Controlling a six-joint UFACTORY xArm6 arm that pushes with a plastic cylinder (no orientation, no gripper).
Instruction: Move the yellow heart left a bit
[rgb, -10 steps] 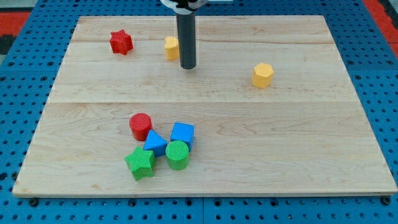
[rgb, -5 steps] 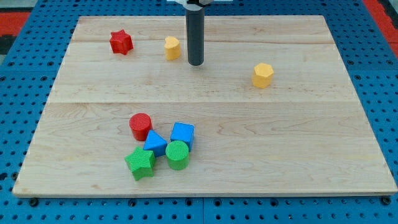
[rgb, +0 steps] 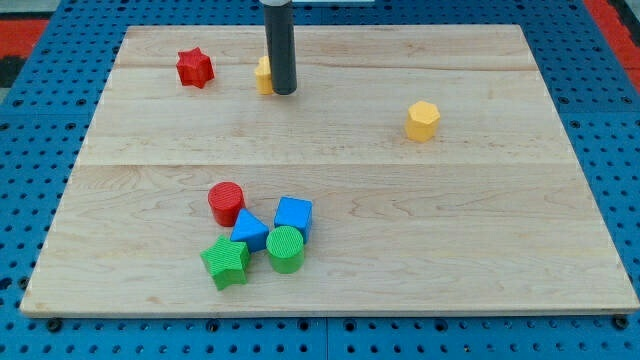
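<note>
The yellow heart (rgb: 262, 75) lies near the view's top, left of centre, on the wooden board (rgb: 330, 170). The dark rod comes down from the top edge. My tip (rgb: 284, 92) stands right against the heart's right side and hides part of it. A red star (rgb: 195, 68) lies to the heart's left. A yellow hexagon (rgb: 422, 120) lies well to the right.
A cluster sits lower left of centre: a red cylinder (rgb: 226, 203), a blue triangle (rgb: 249, 230), a blue cube (rgb: 293, 215), a green cylinder (rgb: 285, 249) and a green star (rgb: 226, 262). Blue pegboard surrounds the board.
My tip first moved right, away from the heart, then swung back left and up against the heart's right side. The heart has shifted slightly left. The other blocks have not moved.
</note>
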